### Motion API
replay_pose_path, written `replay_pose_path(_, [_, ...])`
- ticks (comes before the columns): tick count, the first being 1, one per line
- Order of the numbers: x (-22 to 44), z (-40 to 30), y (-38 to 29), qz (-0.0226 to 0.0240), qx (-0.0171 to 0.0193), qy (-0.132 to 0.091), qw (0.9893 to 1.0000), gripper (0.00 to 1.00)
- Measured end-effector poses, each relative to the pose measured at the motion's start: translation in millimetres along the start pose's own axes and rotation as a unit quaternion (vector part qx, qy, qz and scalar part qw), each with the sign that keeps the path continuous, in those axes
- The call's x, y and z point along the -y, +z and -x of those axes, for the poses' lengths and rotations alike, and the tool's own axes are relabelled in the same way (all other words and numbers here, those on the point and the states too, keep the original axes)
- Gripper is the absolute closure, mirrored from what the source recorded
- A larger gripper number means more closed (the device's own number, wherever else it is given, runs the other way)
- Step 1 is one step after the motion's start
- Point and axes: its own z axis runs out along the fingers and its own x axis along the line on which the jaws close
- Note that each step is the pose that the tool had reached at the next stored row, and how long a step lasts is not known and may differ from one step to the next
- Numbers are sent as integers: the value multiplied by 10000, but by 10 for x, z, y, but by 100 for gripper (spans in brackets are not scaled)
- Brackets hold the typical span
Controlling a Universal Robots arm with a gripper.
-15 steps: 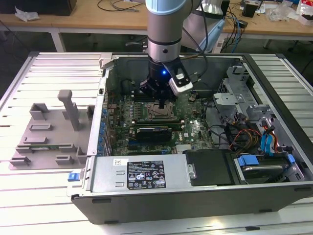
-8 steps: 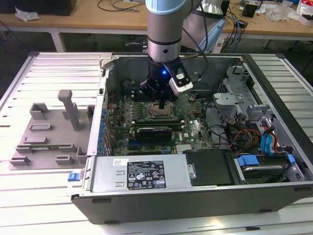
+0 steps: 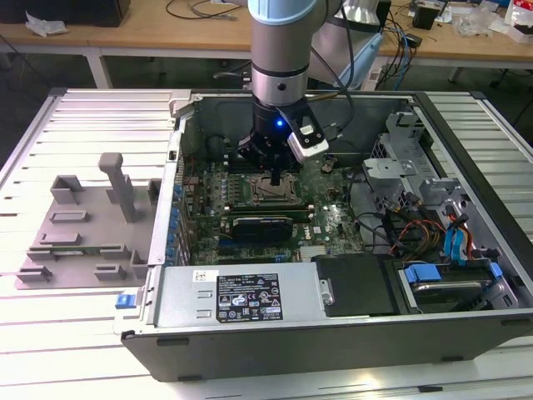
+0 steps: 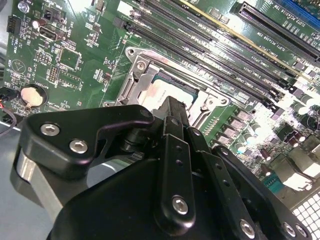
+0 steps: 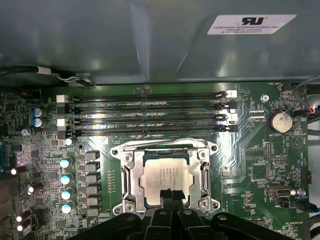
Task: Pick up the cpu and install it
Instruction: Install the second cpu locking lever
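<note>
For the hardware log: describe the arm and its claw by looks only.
The arm is a thick cylinder, pale blue above and silver-grey below, with a glowing blue light and black cables trailing off it. A white block is mounted at the wrist. The claw is matte black, built of linked bars with silver screws.

The surface point(image 3: 75, 333) is built of pale slatted aluminium profiles, brightly lit from above so the slats glare white toward the exterior view's left. Behind it runs a long wooden workbench point(image 3: 158, 29) on white legs, strewn with black cables point(image 3: 204, 10), crumpled white paper point(image 3: 43, 25) and small boxes. Under the bench the floor looks dark. A dark monitor base or case point(image 3: 67, 10) sits at its far end on the exterior view's left.
</note>
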Motion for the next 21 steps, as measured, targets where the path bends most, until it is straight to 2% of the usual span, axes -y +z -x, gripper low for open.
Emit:
replay_pose_path(2, [0,1,-20,-1,0,0,10000,89])
replay_pose_path(6, [0,6,-124,-1,0,0,10000,89])
replay_pose_path(8, [-1,10,-202,0,0,0,10000,89])
replay_pose_path(11, [9,9,-204,-2,-1,0,10000,89])
replay_pose_path(13, [127,10,-203,-1,0,0,10000,89])
replay_pose_path(17, [282,10,-202,-1,0,0,10000,89])
replay_pose_path(18, [347,11,-202,-2,0,0,10000,89])
replay_pose_path(19, [381,11,-202,-2,0,0,10000,89])
replay_pose_path(21, [403,8,-199,-1,0,0,10000,89])
